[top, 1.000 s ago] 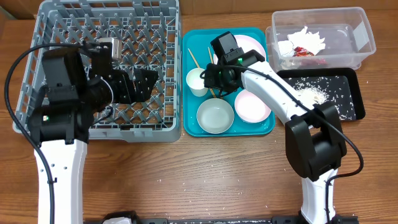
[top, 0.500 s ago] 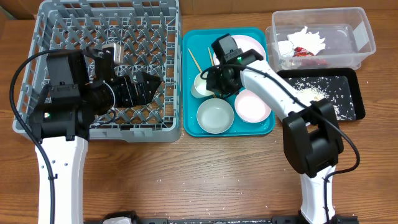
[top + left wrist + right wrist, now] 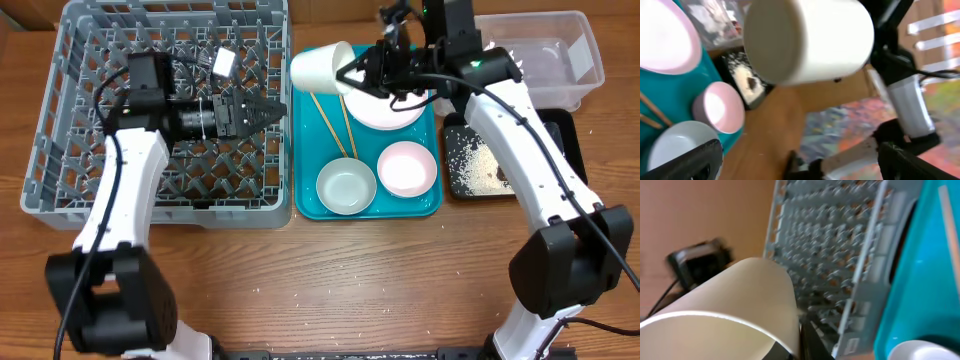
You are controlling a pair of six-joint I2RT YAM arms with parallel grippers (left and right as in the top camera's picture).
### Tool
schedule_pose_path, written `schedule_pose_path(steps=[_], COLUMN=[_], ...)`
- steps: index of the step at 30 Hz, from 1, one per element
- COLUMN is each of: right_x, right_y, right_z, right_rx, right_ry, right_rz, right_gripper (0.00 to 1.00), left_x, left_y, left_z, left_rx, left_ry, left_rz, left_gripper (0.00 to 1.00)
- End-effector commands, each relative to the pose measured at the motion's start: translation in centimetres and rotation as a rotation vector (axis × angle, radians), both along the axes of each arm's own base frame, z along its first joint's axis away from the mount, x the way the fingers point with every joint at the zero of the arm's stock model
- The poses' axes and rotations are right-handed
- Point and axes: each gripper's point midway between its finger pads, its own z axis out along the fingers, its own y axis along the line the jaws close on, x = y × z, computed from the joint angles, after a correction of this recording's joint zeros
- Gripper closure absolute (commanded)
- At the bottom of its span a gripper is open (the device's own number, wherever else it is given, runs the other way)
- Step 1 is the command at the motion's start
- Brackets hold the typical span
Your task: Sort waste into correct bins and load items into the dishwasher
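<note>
Over the grey dish rack [image 3: 60, 120] the left gripper [image 3: 272, 110] hangs spread wide and empty, pointing at the white cup [image 3: 318, 68], which the right gripper [image 3: 355, 72] grips by its rim, tipped sideways above the teal tray [image 3: 306, 160].

White cup [image 3: 322, 68]; grey lattice rack [image 3: 60, 150]; teal tray [image 3: 305, 190]; pink bowl [image 3: 407, 168]; black tray [image 3: 453, 188] speckled with white rice [image 3: 482, 160].

On the brown wooden counter [image 3: 300, 270], the square grey plastic dish rack [image 3: 160, 212] sits left of the flat teal serving tray [image 3: 305, 150], which carries the round pale pink-white plate [image 3: 385, 108], two small round bowls [image 3: 346, 187] and thin wooden chopsticks [image 3: 335, 125], with the clear plastic rectangular tub [image 3: 570, 60] behind the shallow black rectangular tray [image 3: 452, 135] to the right.
</note>
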Motion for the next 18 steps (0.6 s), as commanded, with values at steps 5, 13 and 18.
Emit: schedule_pose_path(steps=[5,13,18], right_x=[-3.2,-5.0,-3.7], right_y=[3.3,6.9,7.9], right_z=[-0.2,-2.1,-3.7], right_rx=[0.116,0.123,0.138], right_ry=[0.030,0.067,0.105], right_rz=[0.187,0.251,0.229], right_gripper=[0.96,0.96,0.96], left_x=[0.1,0.6,0.5], left_y=[0.1,0.1,0.0], left_z=[0.8,1.2,1.2], left_rx=[-0.136,-0.144,-0.145], left_ry=[0.154,0.230,0.229], left_rz=[-0.059,-0.057,-0.058], left_gripper=[0.00,0.00,0.04])
